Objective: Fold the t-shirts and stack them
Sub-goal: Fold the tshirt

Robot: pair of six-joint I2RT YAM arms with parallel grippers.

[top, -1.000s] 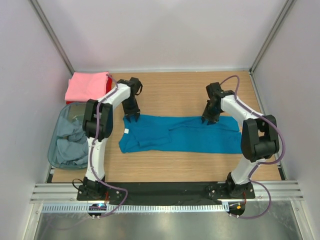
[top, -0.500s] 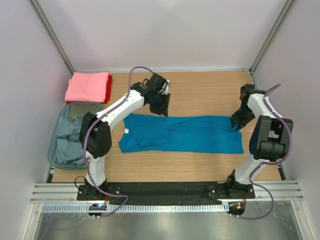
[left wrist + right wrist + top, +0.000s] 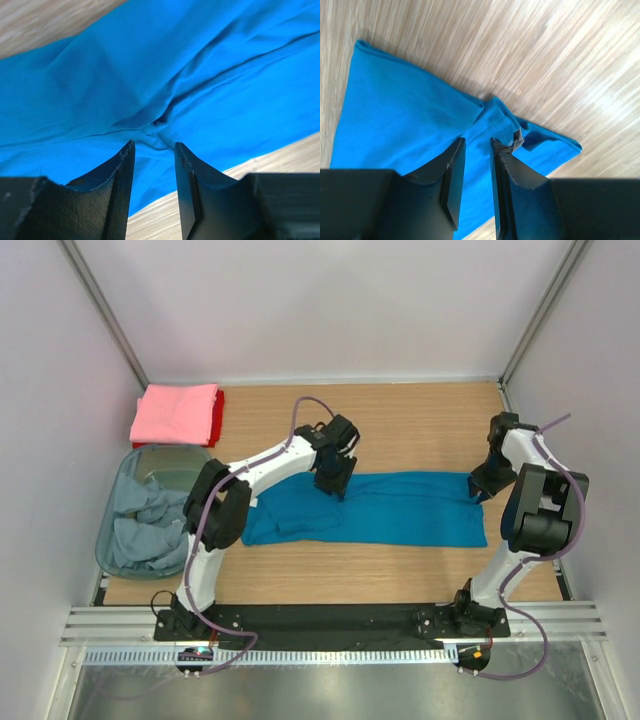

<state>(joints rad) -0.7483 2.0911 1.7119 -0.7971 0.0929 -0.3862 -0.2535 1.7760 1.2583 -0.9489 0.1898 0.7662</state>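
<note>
Teal t-shirt (image 3: 400, 512) is limp and light; pinch its twelve o'clock edge, where your left tool (image 3: 154, 146) and right tool (image 3: 477, 141) hover part-open.

Premises: robotics laboratory test cell. Plain white panels (image 3: 320, 310) on aluminium posts (image 3: 107, 315) enclose a wooden tabletop (image 3: 400, 420). Slotted metal rails (image 3: 110, 625) and a cable duct (image 3: 330, 655) lie well behind the left claw (image 3: 335, 487) and right claw (image 3: 478, 492), by the arm bases (image 3: 185, 618).
</note>
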